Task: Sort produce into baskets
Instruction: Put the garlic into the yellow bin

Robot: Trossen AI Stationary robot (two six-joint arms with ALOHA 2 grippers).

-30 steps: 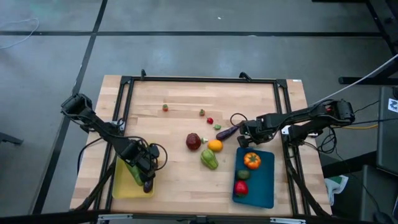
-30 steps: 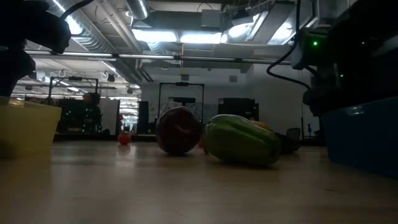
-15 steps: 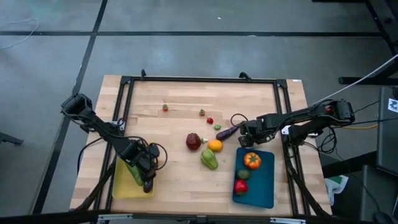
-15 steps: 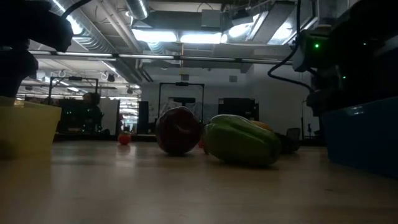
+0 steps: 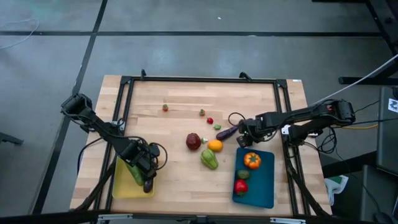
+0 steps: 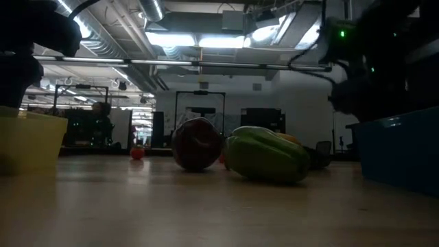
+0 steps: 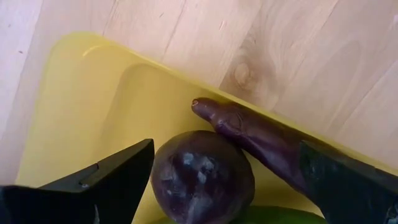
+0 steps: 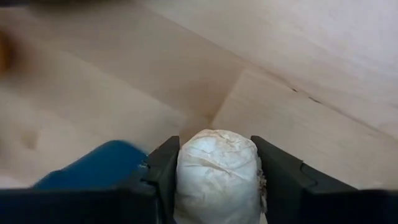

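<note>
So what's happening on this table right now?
A two-armed robot is sorting toy produce into two plastic trays. The right tool is clamped on a small whitish, wrinkled piece just beyond the blue tray, which already holds an orange pepper. The left tool hangs open over the yellow tray, above a purple eggplant.

Two trays at the near edge of the table, loose produce between and beyond them.

The shallow yellow plastic tray [image 5: 123, 185] lies near left, holding a long purple eggplant [image 7: 261, 138] and a round dark purple fruit [image 7: 202, 176] side by side. The shallow blue plastic tray [image 5: 261, 190] lies near right, holding an orange pepper [image 5: 251, 160]. Between them rest a dark red apple [image 5: 193, 142], an orange fruit [image 5: 214, 145] and a green pepper [image 5: 209, 159].
</note>
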